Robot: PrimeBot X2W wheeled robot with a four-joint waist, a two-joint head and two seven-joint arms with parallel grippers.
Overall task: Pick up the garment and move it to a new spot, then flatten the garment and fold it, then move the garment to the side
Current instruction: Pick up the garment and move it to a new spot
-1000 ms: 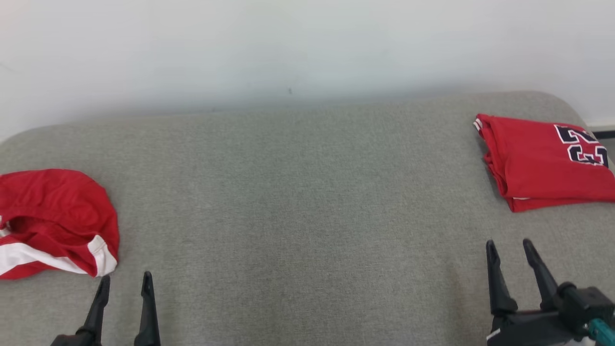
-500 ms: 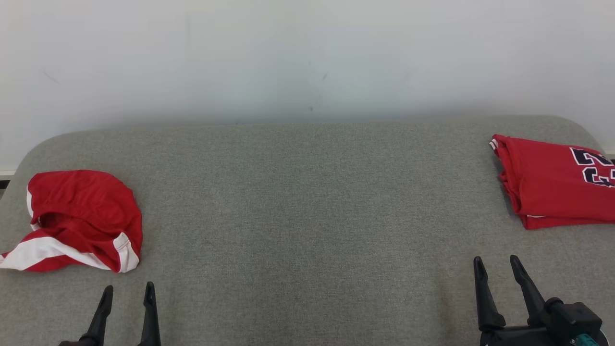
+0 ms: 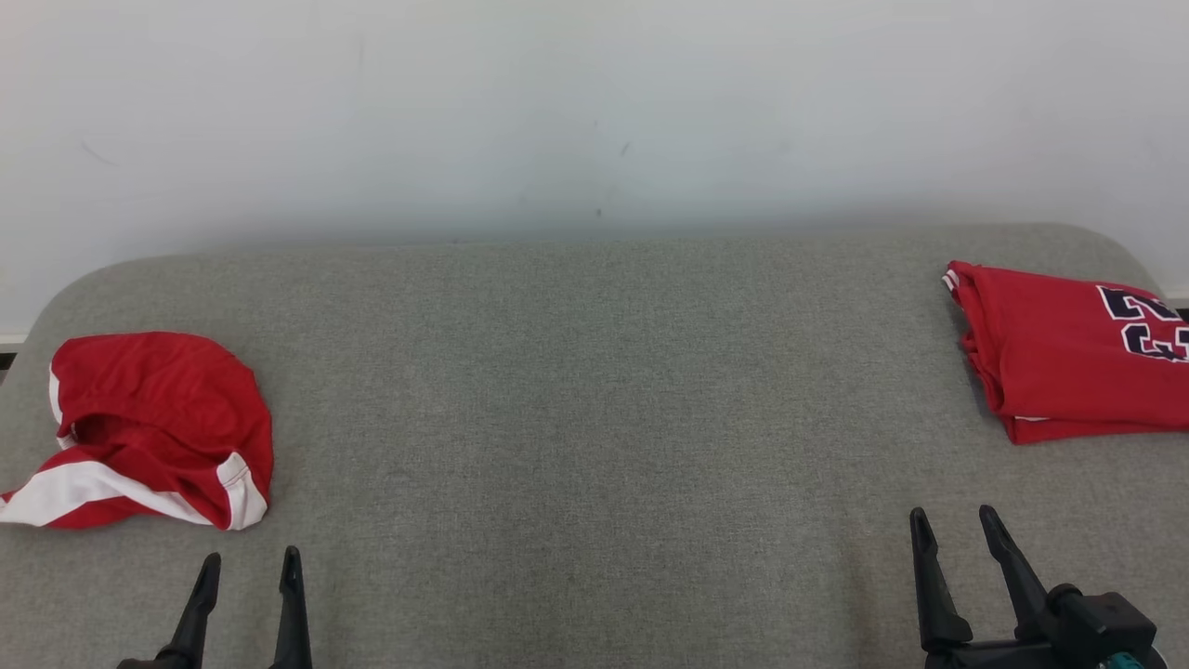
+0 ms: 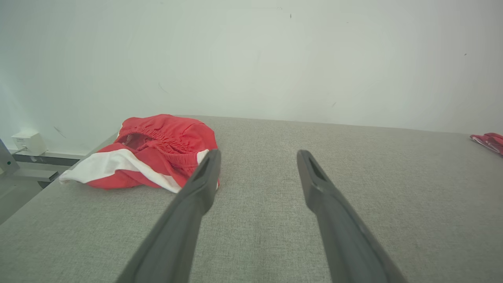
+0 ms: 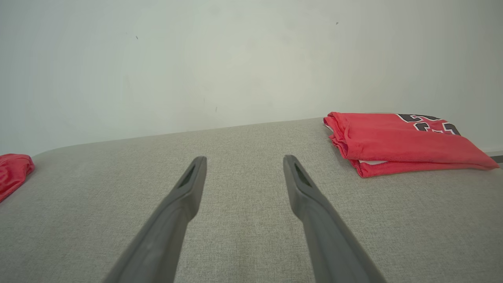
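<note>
One crumpled garment [image 3: 158, 418] just ahead-left of left gripper [image 3: 251, 555], untouched

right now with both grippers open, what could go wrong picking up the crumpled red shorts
1. The crumpled shorts lie at the left edge of the table; a poor pinch by the open left gripper could drag them off.
2. They are bunched in layers, so one grab may catch several folds and hinder flattening.
3. The folded jersey sits near the right gripper; a sweep there could undo it.
</note>
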